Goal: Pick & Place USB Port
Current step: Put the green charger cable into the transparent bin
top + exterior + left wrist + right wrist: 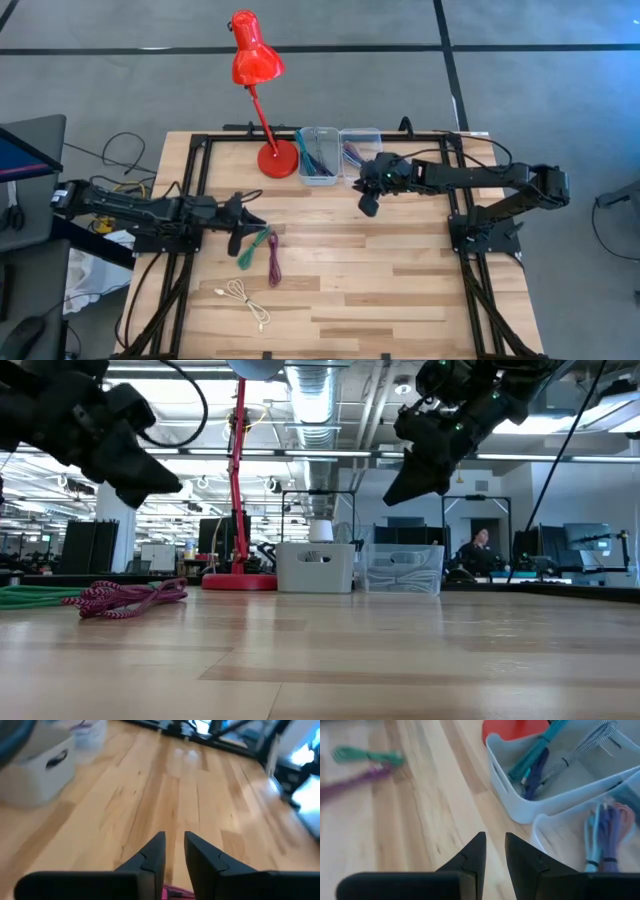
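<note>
Left gripper [236, 243] hovered above the table [400, 280], its fingers [152, 857] nearly together with only a narrow gap, holding nothing. Directly beneath and just ahead of it lay the magenta cable [273, 258], with the green cable [254, 249] touching alongside and the white cable [243, 300] farther off toward the near edge. Doing this step well probably meant spreading the fingers first, then dropping straight onto one bundle only, so the neighbour was not dragged along. Right gripper [368, 205] hung raised, likewise almost closed and empty, with the white bin [318, 156] and clear bin [360, 150] just beyond it, both already holding cables.
</note>
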